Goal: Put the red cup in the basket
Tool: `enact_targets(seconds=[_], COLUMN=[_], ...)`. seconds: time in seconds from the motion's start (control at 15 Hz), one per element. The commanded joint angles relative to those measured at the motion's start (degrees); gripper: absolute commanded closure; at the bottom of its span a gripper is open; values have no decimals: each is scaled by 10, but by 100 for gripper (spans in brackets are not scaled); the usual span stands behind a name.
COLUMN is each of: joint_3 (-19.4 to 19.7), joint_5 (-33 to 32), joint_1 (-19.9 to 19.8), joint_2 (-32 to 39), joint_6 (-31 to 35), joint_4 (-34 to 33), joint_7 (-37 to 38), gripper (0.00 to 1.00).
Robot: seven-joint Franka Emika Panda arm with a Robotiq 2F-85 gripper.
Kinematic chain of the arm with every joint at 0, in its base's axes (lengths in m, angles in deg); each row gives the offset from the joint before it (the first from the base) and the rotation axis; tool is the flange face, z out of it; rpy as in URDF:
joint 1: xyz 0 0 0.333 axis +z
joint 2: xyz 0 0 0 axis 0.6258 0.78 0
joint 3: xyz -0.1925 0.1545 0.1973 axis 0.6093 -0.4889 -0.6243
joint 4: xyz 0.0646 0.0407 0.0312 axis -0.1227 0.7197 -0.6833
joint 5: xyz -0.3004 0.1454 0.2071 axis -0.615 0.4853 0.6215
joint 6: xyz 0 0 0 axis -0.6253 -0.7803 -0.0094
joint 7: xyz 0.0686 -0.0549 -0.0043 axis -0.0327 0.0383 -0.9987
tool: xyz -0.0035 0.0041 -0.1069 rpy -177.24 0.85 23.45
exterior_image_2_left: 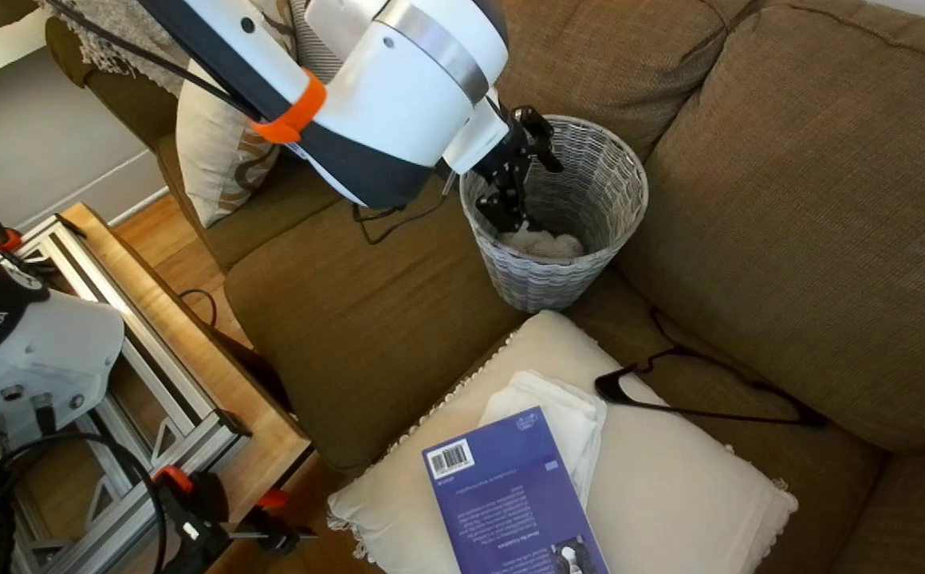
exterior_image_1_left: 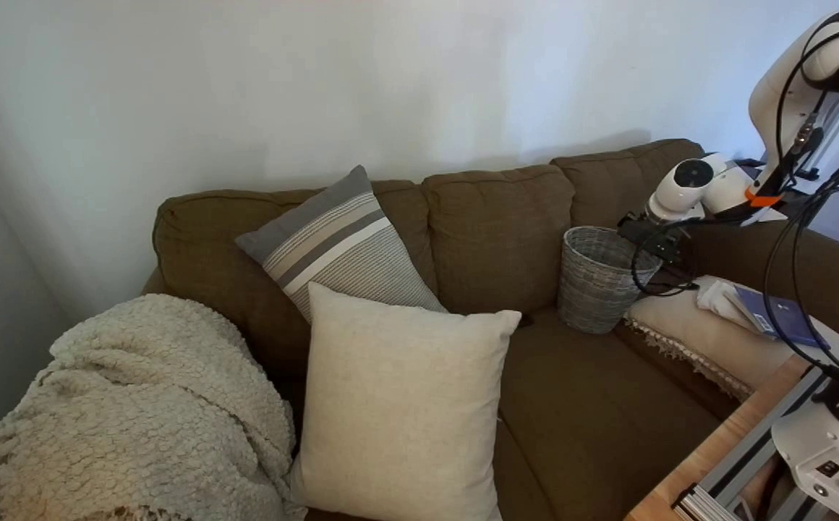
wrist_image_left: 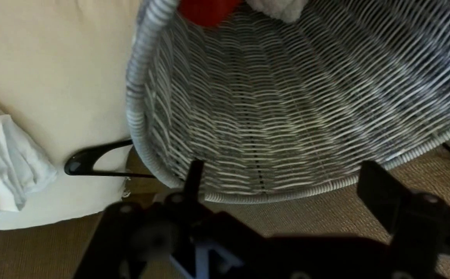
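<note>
In an exterior view, the arm (exterior_image_1_left: 774, 116) is bent downward. In an exterior view, the wrist (exterior_image_2_left: 474, 142) is tilted at the basket's rim (exterior_image_2_left: 631, 167). In the wrist view, the jaws are parted; the red cup (wrist_image_left: 208, 11) is partly seen inside the basket.

The white-and-black arm (exterior_image_2_left: 399, 96) has an orange band (exterior_image_2_left: 295, 112), black cables (exterior_image_1_left: 827, 187), a FRANKA-marked base (exterior_image_1_left: 821, 443) and a black claw (wrist_image_left: 280, 172)
</note>
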Motion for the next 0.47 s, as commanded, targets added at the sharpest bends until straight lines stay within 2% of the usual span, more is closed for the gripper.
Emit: enact_targets(seconds=[0.0,0.13,0.2,0.27,0.33,0.4], joint_3=[-21,-73,-92,-136,-78,-89], joint_5=[-78,-149,-206,-235,-173,-181], joint_1=[-25,-74,-87,-123,-67,-79], joint_2=[-69,-124,-148,-178,-114,-135], joint_6=[32,71,94,104,89,94], joint_4=[26,43,47,59,16,22], joint_7=[41,12,37,25,10,7], gripper=[0,0,0,0,0,0])
